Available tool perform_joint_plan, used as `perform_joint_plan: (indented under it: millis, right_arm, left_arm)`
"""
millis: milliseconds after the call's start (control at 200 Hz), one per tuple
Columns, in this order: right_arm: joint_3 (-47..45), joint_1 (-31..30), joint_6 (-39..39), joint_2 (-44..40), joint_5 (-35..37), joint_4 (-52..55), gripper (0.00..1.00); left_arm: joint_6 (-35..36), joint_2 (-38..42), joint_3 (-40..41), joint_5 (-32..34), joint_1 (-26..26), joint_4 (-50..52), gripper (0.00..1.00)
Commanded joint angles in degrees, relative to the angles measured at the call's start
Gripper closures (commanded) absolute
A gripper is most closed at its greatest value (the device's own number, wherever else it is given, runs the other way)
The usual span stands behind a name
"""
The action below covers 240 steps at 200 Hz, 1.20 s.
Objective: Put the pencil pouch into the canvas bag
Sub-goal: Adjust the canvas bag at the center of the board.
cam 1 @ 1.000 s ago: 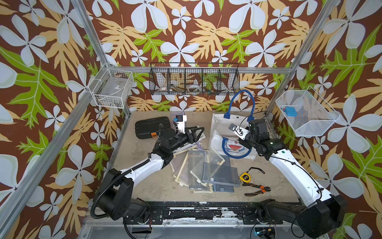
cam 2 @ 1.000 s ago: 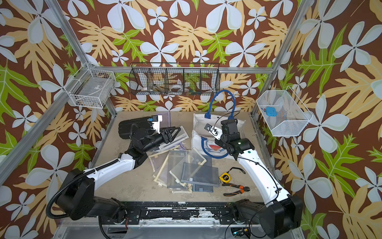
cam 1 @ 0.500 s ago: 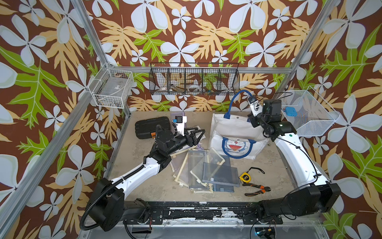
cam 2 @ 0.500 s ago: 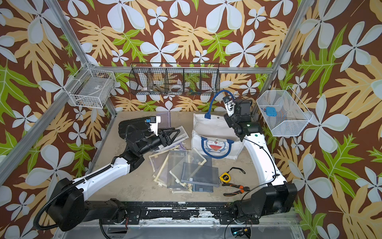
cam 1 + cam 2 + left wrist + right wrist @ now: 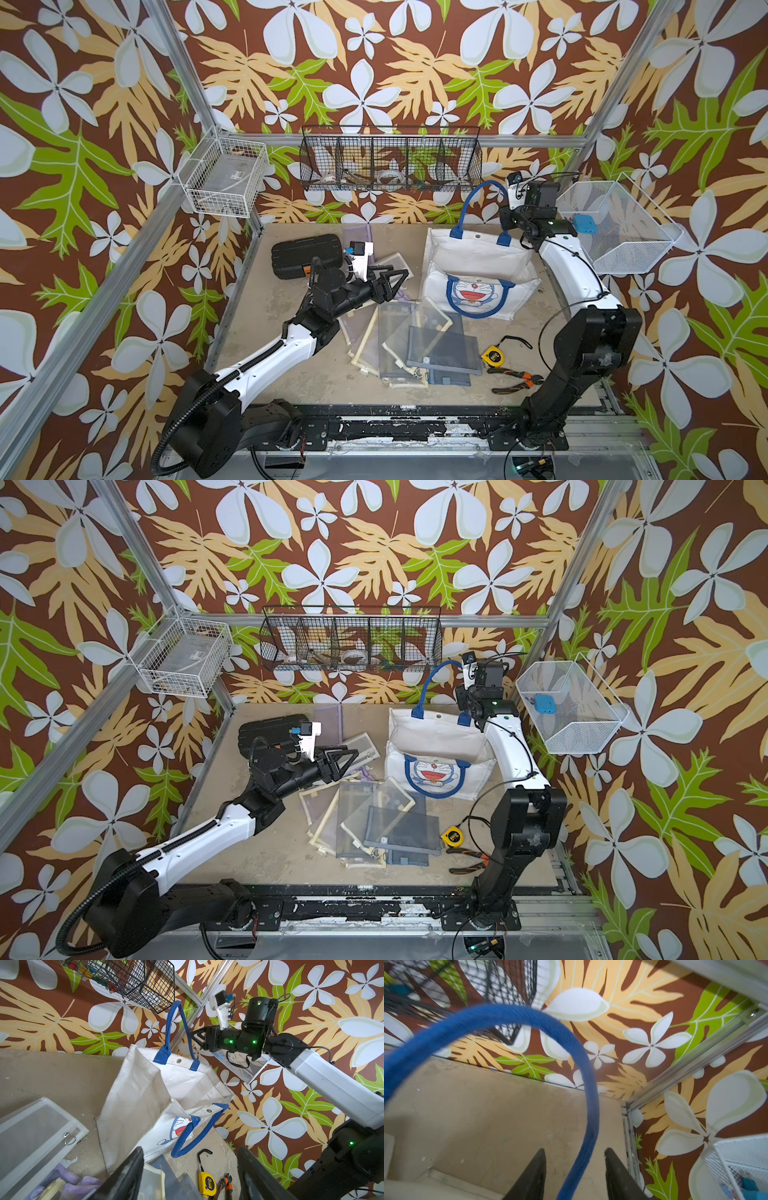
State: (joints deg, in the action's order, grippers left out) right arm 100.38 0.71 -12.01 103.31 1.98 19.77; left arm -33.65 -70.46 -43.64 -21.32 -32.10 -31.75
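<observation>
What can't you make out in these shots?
- Whether the right gripper pinches the blue handle: right wrist view, handle blurred between the fingers.
- Floor of the canvas bag: both top views, hidden by its front wall.
- Contents of the black wire basket: top views, too small.
- Lower mesh pouches: top views, covered by upper ones.

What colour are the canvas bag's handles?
Blue. The handles on the canvas bag show best in the left wrist view.

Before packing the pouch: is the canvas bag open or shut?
Open: the canvas bag gapes, its two rims apart, white inside showing.
</observation>
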Motion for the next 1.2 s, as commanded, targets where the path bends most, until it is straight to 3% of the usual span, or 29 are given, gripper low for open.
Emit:
perform_joint_plan:
  millis: [0, 210, 556, 751, 896, 1016, 1196]
  right_arm:
    - [4.10, 0.08, 0.81, 3.35, 2.90, -0.69, 0.58]
    - [4.77, 0.04, 2.28, 8.26, 4.43, 1.47, 0.76]
    - [-1.39, 0.34, 4.67, 8.41, 5.35, 0.33, 0.81]
    - [-0.37, -0.20, 4.70, 3.18, 7.69, -0.26, 0.64]
    - [-3.83, -3.31, 2.75, -3.08, 9.85, -2.40, 0.45]
    - [-10.37, -8.04, 2.58, -9.56, 10.75, -5.17, 0.35]
    - [-22.47, -18.78, 3.84, -20.52, 13.15, -8.41, 0.28]
  left_arm:
    - [2.12, 0.82, -0.51, 1.19, -0.07, 1.49, 0.28]
    - [2.59, 2.23, -0.07, 2.51, -0.07, 1.47, 0.28]
    - [3.57, 3.82, 1.10, 3.12, -0.07, 1.69, 0.28]
    - [4.30, 3.70, 0.44, 4.09, -0.07, 4.28, 0.27]
    - [6.07, 3.16, -3.05, 8.80, 0.08, 17.10, 0.27]
    - [8.42, 3.08, -4.43, 10.67, 1.86, 29.09, 0.28]
    - [6.91, 5.34, 2.32, 10.59, 5.73, 33.48, 0.28]
